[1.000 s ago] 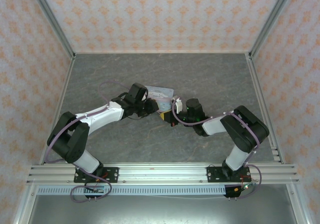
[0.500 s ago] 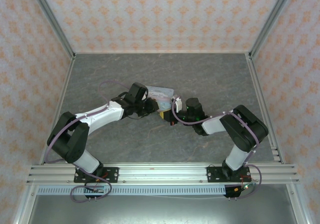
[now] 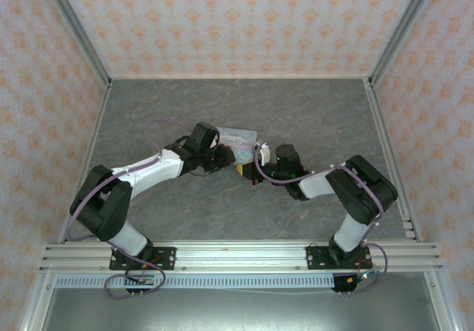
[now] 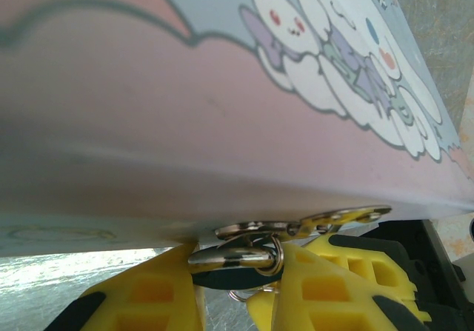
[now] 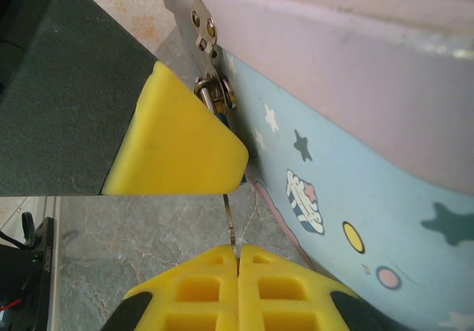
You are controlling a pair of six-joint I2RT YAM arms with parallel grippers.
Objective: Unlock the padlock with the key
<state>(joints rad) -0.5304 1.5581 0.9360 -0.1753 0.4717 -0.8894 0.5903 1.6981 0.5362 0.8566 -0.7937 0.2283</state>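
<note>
Two grippers meet beside the tin [image 3: 238,134], mid-frame. Left gripper [image 4: 241,268] clamps the padlock [image 4: 221,279] at bottom centre to steady it, while right gripper [image 5: 238,261] pinches the key [image 5: 229,223] for insertion.

One tin [image 4: 222,124], one padlock [image 4: 231,278], one key [image 5: 230,227]

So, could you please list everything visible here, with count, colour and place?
tin: one, pale blue with pink lid and cartoon print, middle of the table
clasp: one, silver, on the tin's edge
padlock: one, dark teal, hanging at the clasp
key: one, thin silver, pointing toward the padlock
table: one, grey marbled, under everything
walls: three, peach patterned, around the table
left end effector: one, yellow and black, shut on the padlock
right end effector: one, yellow and black, shut on the key
</note>
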